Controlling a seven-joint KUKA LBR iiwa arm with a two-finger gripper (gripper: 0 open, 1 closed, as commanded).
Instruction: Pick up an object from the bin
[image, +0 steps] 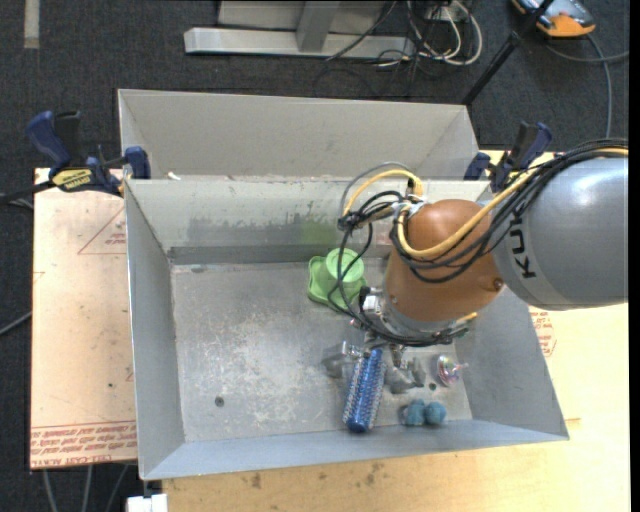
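My gripper (402, 366) hangs low in the bin's front right part, just under the arm's orange cover. A blue bristly cylinder, like a hair roller (363, 388), lies directly under it, between its fingers, pointing toward the front wall. A small teal lumpy thing (423, 413) rests just in front of the gripper by the front wall. A little pink and silver piece (447, 372) sits to its right. A light green cup-shaped thing (333, 276) lies behind it, partly covered by the arm's cables.
My gripper's left finger is left of the roller's top end. The arm and its orange cover hide the bin's right middle. The left half of the floor shows bare metal.
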